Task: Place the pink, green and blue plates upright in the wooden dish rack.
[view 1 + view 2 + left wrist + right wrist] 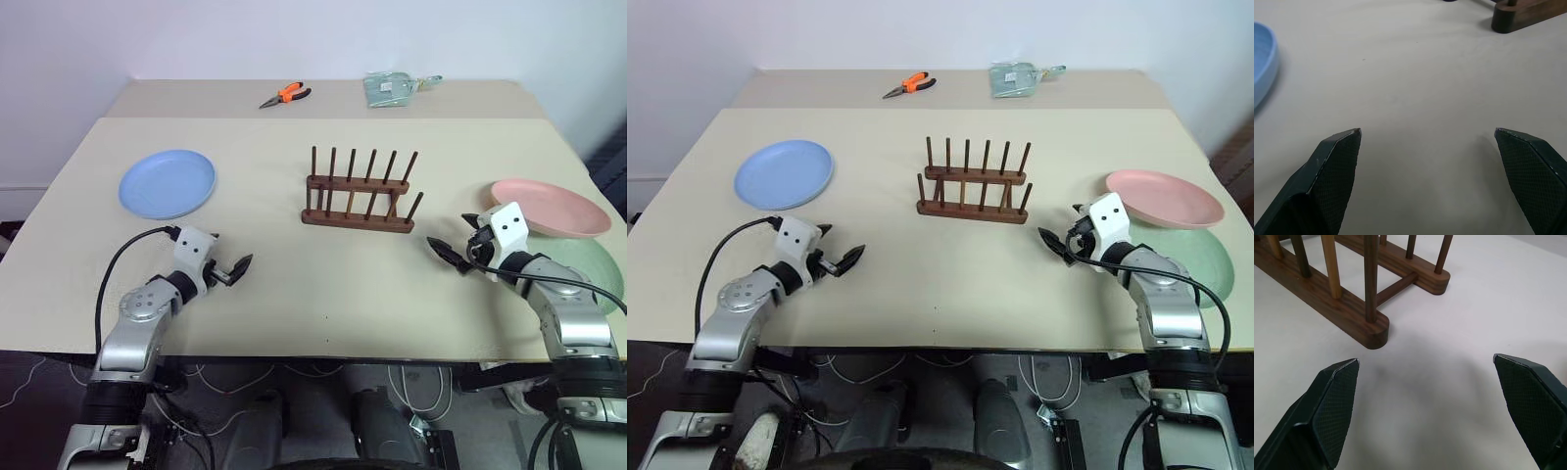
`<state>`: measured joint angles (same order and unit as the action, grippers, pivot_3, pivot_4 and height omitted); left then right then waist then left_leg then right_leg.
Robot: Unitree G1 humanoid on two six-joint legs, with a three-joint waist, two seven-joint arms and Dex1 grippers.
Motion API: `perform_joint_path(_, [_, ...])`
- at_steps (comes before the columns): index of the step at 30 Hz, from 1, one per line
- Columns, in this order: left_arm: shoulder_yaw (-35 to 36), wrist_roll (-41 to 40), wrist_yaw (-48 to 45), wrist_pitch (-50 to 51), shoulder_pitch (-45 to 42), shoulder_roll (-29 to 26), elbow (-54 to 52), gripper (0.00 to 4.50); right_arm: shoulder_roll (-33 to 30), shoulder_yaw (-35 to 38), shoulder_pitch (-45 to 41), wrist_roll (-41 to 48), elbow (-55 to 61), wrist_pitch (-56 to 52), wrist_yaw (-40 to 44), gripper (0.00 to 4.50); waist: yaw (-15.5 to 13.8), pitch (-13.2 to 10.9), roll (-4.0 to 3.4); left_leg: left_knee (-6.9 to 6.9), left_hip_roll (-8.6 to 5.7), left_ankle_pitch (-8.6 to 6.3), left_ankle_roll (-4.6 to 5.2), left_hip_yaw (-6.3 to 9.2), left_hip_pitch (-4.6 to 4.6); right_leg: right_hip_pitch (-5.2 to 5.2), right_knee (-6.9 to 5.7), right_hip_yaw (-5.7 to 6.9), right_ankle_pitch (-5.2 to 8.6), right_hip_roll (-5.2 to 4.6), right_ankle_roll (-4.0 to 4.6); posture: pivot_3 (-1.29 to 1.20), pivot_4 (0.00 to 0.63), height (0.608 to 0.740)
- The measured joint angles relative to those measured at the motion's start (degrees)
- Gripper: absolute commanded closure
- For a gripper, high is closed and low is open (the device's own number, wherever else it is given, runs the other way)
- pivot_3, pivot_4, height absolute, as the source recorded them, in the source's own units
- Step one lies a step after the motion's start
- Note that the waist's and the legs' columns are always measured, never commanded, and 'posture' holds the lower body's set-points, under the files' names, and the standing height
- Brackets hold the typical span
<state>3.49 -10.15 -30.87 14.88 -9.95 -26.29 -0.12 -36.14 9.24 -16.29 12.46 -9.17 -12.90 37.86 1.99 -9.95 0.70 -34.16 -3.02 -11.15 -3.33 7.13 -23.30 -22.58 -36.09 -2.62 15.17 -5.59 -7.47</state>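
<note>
both wide apart and empty: left pincer (238, 268) near round blue plate (168, 183), right pincer (456, 242) beside dark wooden dish rack (359, 201) on beige counter (294, 284).

Both arms reach forward, left end effector (1427, 142) and right end effector (1426, 369) spread wide, holding nothing.

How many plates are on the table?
3. The blue plate lies left of the wooden dish rack; the pink plate sits at the right, overlapping the green plate beneath it.
</note>
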Motion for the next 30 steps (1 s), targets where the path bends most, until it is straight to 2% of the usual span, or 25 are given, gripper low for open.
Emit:
perform_joint_path(7, [-0.26, 0.69, 0.56, -0.67, -2.25, 0.22, 1.51, 0.02, 0.95, -2.19, -0.94, -1.67, -0.02, 2.25, -0.18, 0.0, -0.16, 0.0, 0.0, -0.01, -0.01, 0.0, 0.0, 0.0, 0.0, 0.01, 0.0, 0.0, -0.01, 0.0, -0.02, 0.0, 0.15, 0.74])
perform_joint_path(13, [-1.54, -0.05, -5.97, -3.02, -10.74, 0.13, 9.26, 0.02, 1.48, -2.26, -1.0, -0.25, 0.06, -0.64, 1.64, 0.0, -1.05, 0.0, 0.0, -0.02, -0.03, 0.0, 0.0, -0.01, -0.01, 0.01, 0.0, 0.01, -0.01, 0.01, -0.03, 0.0, 0.15, 0.74])
perform_joint_path(16, [-5.38, 0.15, -12.88, -4.26, -17.89, 0.19, 16.6, 0.02, 2.31, -2.2, -0.95, -0.34, 1.24, -0.87, 0.5, 0.0, -1.22, 0.0, 0.0, -0.03, -0.05, 0.0, 0.0, -0.01, -0.03, 0.02, 0.01, 0.01, -0.02, 0.01, -0.04, 0.0, 0.15, 0.74])
perform_joint_path(20, [-9.76, 2.55, -19.52, -9.42, -30.41, 4.12, 35.57, 0.02, 2.77, -2.15, -0.01, -1.57, 2.97, 0.02, -2.16, 0.0, -1.34, -0.02, 0.06, -0.06, -0.07, 0.01, 0.0, 0.01, -0.06, 0.02, 0.01, 0.07, -0.03, 0.01, -0.07, 0.0, 0.15, 0.74])
perform_joint_path(25, [-12.35, 7.29, -21.78, -17.41, -42.16, 9.69, 56.38, 0.02, 3.29, -1.22, 5.11, -2.2, 7.28, 0.03, -5.11, 0.0, -1.13, -0.04, 0.1, -0.04, -0.08, -0.01, 0.03, 0.01, -0.11, -0.05, -0.01, 0.07, -0.06, 0.01, -0.17, 0.0, 0.15, 0.74])
perform_joint_path(30, [-12.16, 8.99, -21.26, -21.29, -47.55, 15.36, 66.61, 0.02, 3.46, 0.0, 8.81, -2.32, 12.18, -0.76, -7.67, 0.0, -0.98, -0.06, 0.12, -0.05, -0.07, -0.01, 0.03, 0.01, -0.1, -0.03, -0.02, 0.07, -0.06, 0.01, -0.21, 0.0, 0.15, 0.74])
